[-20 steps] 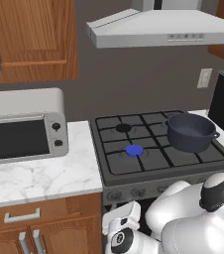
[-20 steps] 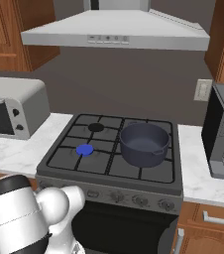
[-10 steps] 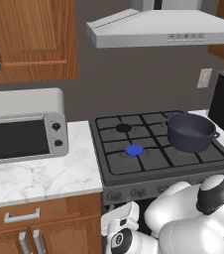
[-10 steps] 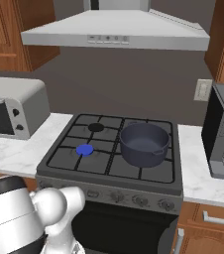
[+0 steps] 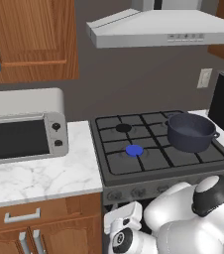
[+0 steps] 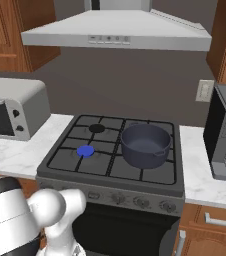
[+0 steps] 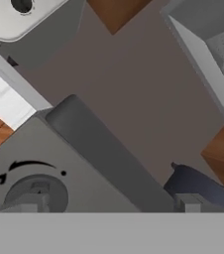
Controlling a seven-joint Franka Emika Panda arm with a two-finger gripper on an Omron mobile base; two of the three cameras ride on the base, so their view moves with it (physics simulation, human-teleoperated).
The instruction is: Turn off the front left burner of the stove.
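Low against the front panel of the stove, the claw sits just before a round knob, its two tips apart, one in front of the knob and one off to the side, pinching nothing. The front left burner shows its bright blue disc on the near left of the grates, beside a dark pot on the right side. Main risk, as I judge it: the panel carries a row of similar knobs, and from this close, rolled angle it is hard to confirm this is the one for that burner; a wrong pick leaves the flame on. A grip set off-centre could also slip round the knob without turning it. The arm is folded down in front of the oven, elbow high, wrist tucked just below the stove's knob panel
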